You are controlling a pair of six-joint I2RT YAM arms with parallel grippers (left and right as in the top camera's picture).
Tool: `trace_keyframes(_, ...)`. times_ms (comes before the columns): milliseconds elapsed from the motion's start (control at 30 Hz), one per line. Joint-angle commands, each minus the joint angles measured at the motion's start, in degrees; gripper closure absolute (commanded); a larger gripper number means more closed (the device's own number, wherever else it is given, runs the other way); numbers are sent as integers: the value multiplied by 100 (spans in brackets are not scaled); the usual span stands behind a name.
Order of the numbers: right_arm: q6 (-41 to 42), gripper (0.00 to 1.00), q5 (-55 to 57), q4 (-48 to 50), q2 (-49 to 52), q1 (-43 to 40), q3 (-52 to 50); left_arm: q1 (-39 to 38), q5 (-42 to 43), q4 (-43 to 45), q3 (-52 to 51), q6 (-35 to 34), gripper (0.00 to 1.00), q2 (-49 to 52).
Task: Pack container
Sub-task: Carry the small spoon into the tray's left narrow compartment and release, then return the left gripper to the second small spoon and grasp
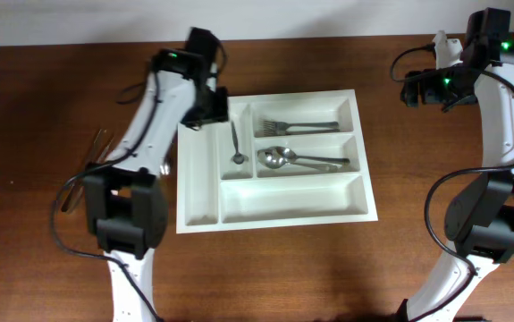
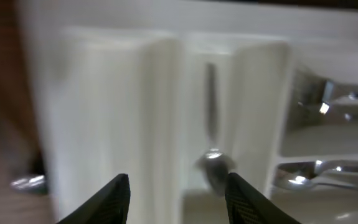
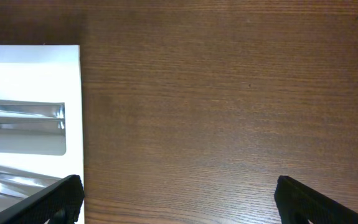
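A white cutlery tray [image 1: 274,213] lies at the table's centre. A small spoon [image 1: 236,143] lies in its narrow upright slot, forks [image 1: 297,125] in the top right slot, spoons [image 1: 297,159] in the slot below. My left gripper [image 1: 205,114] hovers over the tray's top left corner, open and empty; in the left wrist view [image 2: 177,193] the small spoon [image 2: 213,155] lies just ahead of the fingers. My right gripper [image 1: 410,91] is open and empty above bare wood right of the tray, also shown in the right wrist view [image 3: 177,196]. More cutlery [image 1: 96,152] lies on the table to the left.
The tray's long bottom slot [image 1: 292,199] and left slot [image 1: 198,179] hold nothing. Cables run along both arms. The tray's right edge [image 3: 73,106] shows in the right wrist view.
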Motion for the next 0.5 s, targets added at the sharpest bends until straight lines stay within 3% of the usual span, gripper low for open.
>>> trace_keyframes(0, 63, 1, 50, 0, -72, -4, 76, 605, -138, -258, 142, 122, 49, -490)
trace_keyframes(233, 63, 1, 50, 0, -72, -4, 76, 1331, -140, -765, 59, 133, 49, -522)
trace_keyframes(467, 63, 1, 50, 0, -72, -4, 76, 1401, -553, -483, -417, 219, 49, -520)
